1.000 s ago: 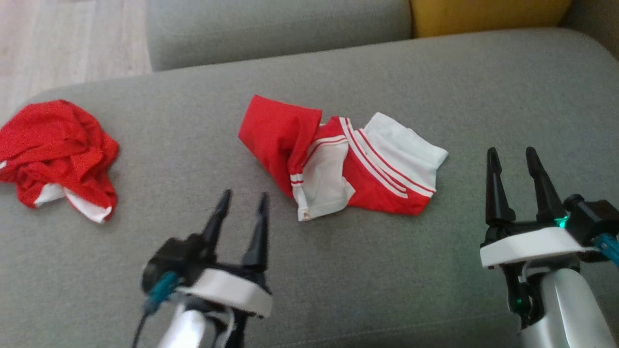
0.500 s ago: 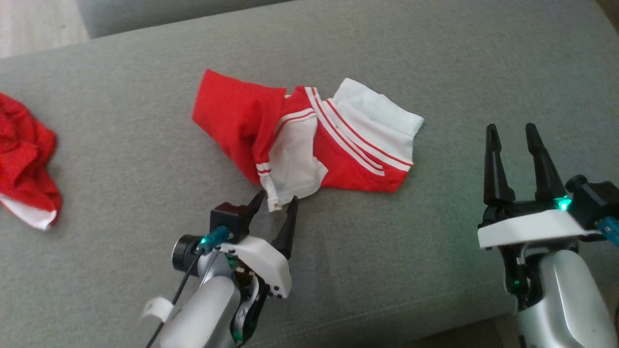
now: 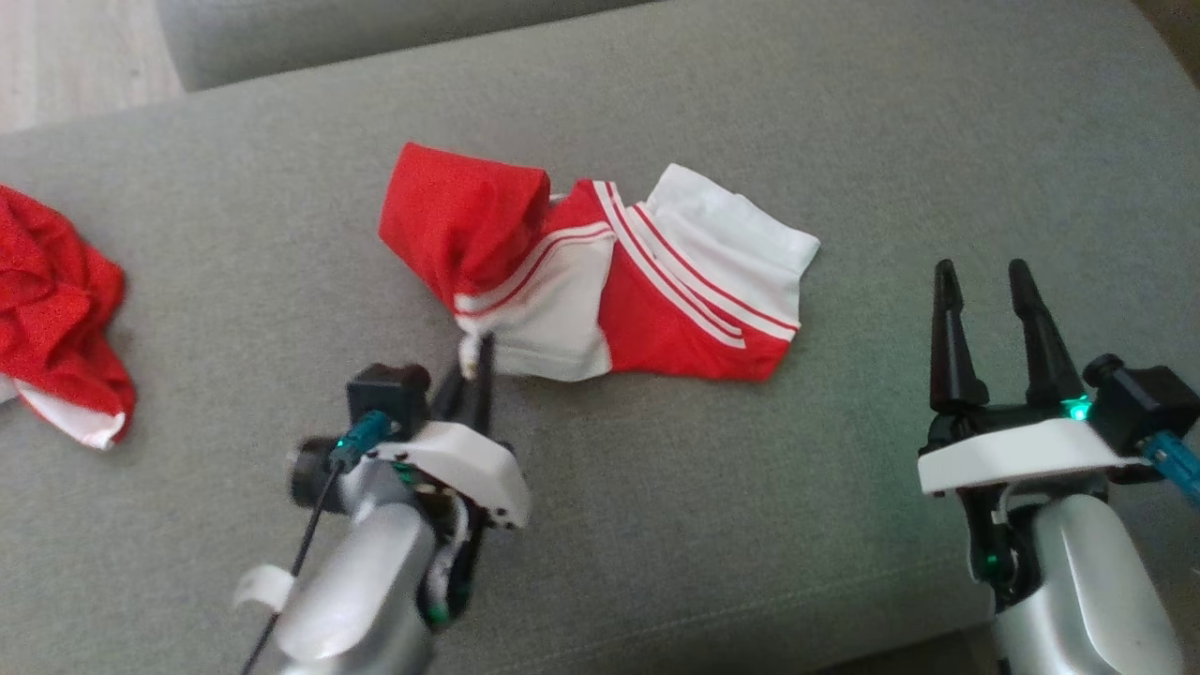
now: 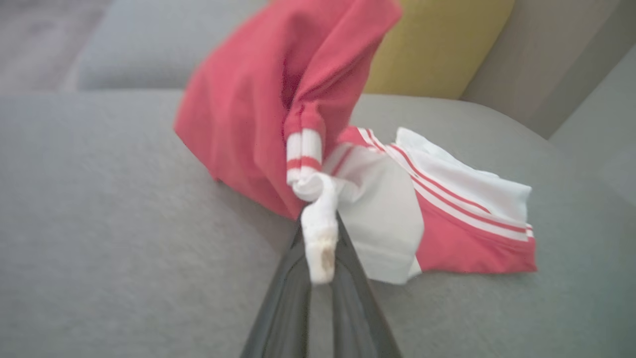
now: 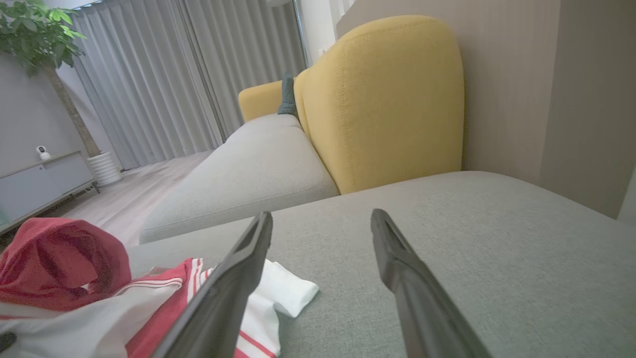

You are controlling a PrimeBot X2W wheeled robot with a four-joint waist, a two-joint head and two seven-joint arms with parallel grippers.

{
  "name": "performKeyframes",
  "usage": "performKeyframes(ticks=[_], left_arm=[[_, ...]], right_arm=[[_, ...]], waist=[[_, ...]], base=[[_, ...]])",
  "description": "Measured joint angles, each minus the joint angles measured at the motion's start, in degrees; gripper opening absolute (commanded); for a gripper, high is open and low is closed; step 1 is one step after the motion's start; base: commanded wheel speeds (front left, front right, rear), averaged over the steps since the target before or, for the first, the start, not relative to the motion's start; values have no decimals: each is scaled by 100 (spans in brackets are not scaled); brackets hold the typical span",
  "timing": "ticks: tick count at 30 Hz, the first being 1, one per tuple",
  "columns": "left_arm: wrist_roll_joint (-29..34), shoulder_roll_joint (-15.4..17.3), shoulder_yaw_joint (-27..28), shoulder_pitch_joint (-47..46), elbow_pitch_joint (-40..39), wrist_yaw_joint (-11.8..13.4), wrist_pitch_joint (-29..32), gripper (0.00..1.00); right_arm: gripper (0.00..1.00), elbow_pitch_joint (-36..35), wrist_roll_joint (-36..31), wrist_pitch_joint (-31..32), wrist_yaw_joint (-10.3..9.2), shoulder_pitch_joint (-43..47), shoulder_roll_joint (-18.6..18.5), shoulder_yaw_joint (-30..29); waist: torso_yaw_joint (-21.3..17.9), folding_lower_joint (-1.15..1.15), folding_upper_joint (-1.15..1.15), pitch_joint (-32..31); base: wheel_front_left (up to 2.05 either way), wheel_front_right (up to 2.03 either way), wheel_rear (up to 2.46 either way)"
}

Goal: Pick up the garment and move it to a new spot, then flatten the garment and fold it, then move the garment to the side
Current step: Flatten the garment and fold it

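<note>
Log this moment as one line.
stage: pick up | left gripper: shut on garment corner | right gripper: open, idle | garment: mostly lying on sofa

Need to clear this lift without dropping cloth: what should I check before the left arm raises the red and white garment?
1. Grasp: left gripper shut on a white corner of the garment: ok.
2. Hold firm enough for the whole cloth: cannot tell.
3. Other arm: right gripper open, apart from the cloth: ok.
4. Neighbour: red heap lies apart, at the left: ok.
5. New spot: bare sofa in front: ok.
</note>
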Motion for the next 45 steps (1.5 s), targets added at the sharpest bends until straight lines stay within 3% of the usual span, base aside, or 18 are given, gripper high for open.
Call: performKeyframes(ticks=[2,5,7,11,17,22,28,31,38,42,45], left_arm=[[132,107,16,1,-125,145,-16,0],[704,555,308,3,-769,563,-42,0],[1012,876,504,-40,-1236,672,-48,0],[1247,1300,652,-313,-1791,611,-48,0],[1397,1628,626,-1603,-2419,111,380,0],[1385,1534,460,-2576,-2548,-301,666,0],[1113,975,157,-3274,-2288,-642,875,0],[1082,736,104,-3505,-1987,-690,861,0],[299,241,570,-3746,-1540,-635,617,0],[75,261,728,-3684,-1267,-675,631,0],[-263,444,719,-3260,-898,-1042,812,0]], right_arm=[[100,23,-1,-7,0,2,0,26],[100,97,0,-42,0,4,0,74],[100,157,11,-43,0,5,-1,108],[100,263,83,-48,0,7,-1,207],[100,456,231,-109,0,0,-1,337],[100,586,324,-175,0,-21,-3,385],[100,703,478,-240,0,-254,-4,468],[100,736,536,-257,0,-354,-5,544],[100,720,654,-263,0,-398,-9,609],[100,620,654,-275,0,-399,-9,537],[100,563,655,-275,0,-407,-9,482]], waist=[[27,0,0,-50],[122,0,0,-205],[184,0,0,-324],[261,0,0,-576],[162,0,0,-840],[-35,0,0,-890],[-366,0,0,-889],[-557,0,0,-864],[-908,0,0,-708],[-923,0,0,-557],[-890,0,0,-440]], base=[[0,0,0],[0,0,0],[0,0,0],[0,0,0],[0,0,0],[0,0,0],[0,0,0],[0,0,0],[0,0,0],[0,0,0],[0,0,0]])
